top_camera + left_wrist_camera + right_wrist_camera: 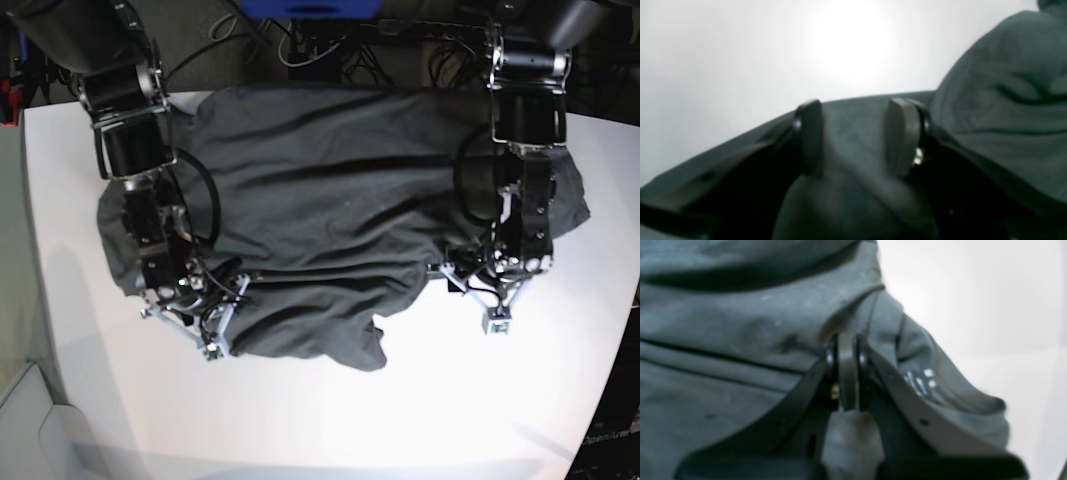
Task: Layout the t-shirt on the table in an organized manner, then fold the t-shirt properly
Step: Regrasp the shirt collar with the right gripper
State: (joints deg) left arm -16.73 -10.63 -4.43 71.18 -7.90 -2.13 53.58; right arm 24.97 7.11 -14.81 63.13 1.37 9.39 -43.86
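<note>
The dark grey t-shirt [330,200] lies spread and creased across the far half of the white table [400,420], its near edge bunched and uneven. At the shirt's near left corner in the base view, my right gripper [215,335] is low. In the right wrist view its pads meet, so the right gripper [847,340] is shut on a fold of the t-shirt [723,323] beside the white label mark [920,380]. My left gripper [497,305] is at the shirt's near right edge. Seen from the left wrist, the left gripper [855,136] has its fingers apart, with the t-shirt [1007,83] running between them.
Dark cables [330,50] and equipment crowd the space beyond the table's far edge, with a blue object [315,8] there. Both arms reach down over the cloth from the far corners. Bare white tabletop [723,50] stretches in front of the shirt.
</note>
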